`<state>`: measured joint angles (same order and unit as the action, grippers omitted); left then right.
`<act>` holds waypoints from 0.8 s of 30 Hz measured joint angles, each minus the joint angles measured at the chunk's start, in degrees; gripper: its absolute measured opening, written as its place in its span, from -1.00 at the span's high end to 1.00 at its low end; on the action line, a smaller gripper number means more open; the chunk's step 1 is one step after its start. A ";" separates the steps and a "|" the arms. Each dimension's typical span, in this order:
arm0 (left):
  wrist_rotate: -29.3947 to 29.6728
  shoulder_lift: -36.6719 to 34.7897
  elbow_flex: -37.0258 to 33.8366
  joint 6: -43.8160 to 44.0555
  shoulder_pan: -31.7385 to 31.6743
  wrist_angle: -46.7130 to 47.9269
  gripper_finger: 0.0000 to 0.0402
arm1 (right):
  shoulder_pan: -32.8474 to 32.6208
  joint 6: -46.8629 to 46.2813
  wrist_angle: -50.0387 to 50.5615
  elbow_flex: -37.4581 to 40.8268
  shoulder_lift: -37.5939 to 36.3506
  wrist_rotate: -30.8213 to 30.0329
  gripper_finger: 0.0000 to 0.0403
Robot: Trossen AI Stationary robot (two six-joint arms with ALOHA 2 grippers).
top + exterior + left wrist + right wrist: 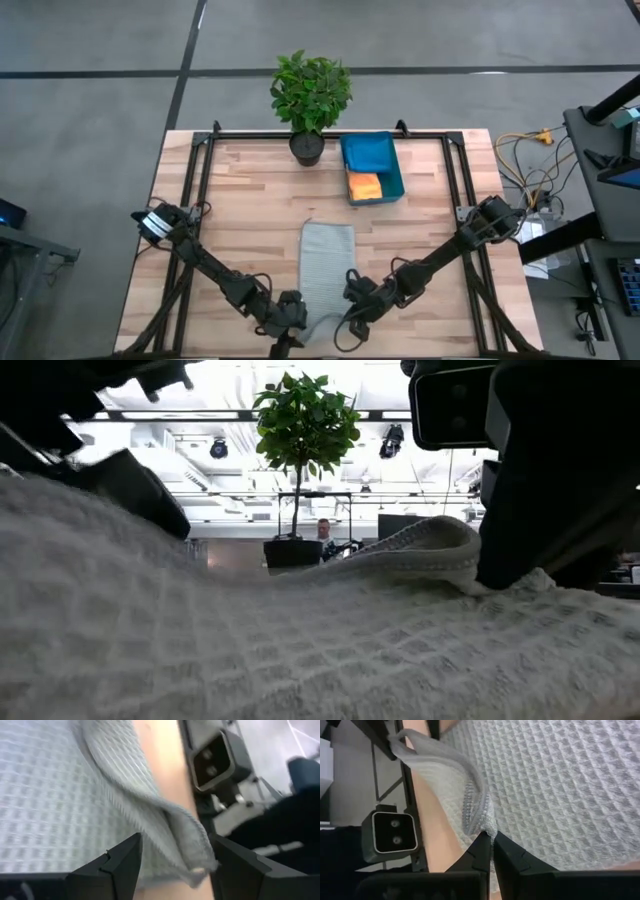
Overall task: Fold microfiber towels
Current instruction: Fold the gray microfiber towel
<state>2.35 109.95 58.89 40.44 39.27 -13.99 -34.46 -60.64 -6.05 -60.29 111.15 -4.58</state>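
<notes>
The pale grey towel point(328, 268) lies spread on the wooden table, reaching to its near edge. My right gripper point(492, 837) is at the towel's near right part point(352, 322), shut on its edge. My left gripper point(176, 842) is at the near left part point(290, 322). It is open, one finger on either side of a raised, rolled-over edge point(185, 835) of the towel. The orange towel point(364, 186) lies in the teal bin point(392, 160). The lime green towel is out of view. I cannot make out the blue one. My right gripper pinches the grey towel's hemmed edge point(481, 817) between its two fingertips, coming in low from the table's near right. One layer or several, I cannot tell. That edge is raised in a slack ridge point(430, 545); the rest lies on the table. My left gripper's open fingers point(120, 865) flank the towel's raised edge; I cannot tell whether they touch it.
A potted plant point(310, 95) stands at the table's far edge, left of the teal bin. A black frame point(200, 180) runs along the table's sides. Bare wood point(240, 210) lies left and right of the grey towel.
</notes>
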 joint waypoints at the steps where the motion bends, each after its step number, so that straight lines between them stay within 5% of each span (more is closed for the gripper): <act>1: 1.47 0.00 0.00 0.70 0.00 0.01 -0.07 | 0.00 0.01 -0.27 0.00 0.00 0.00 0.96; 7: 5.65 0.00 0.00 4.26 0.00 0.12 0.07 | -0.13 0.04 -0.47 0.00 -0.04 0.00 0.96; 19: -0.78 -0.16 0.42 5.75 -0.15 3.18 0.90 | -0.15 1.16 -0.19 0.90 -0.34 -0.06 0.96; 24: -0.45 -2.37 1.48 4.37 -0.15 8.83 0.99 | -0.54 5.17 -0.29 0.92 -2.49 -0.12 0.96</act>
<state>1.89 107.58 60.38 44.82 39.11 -5.16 -34.99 -55.47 -6.34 -59.37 108.67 -4.69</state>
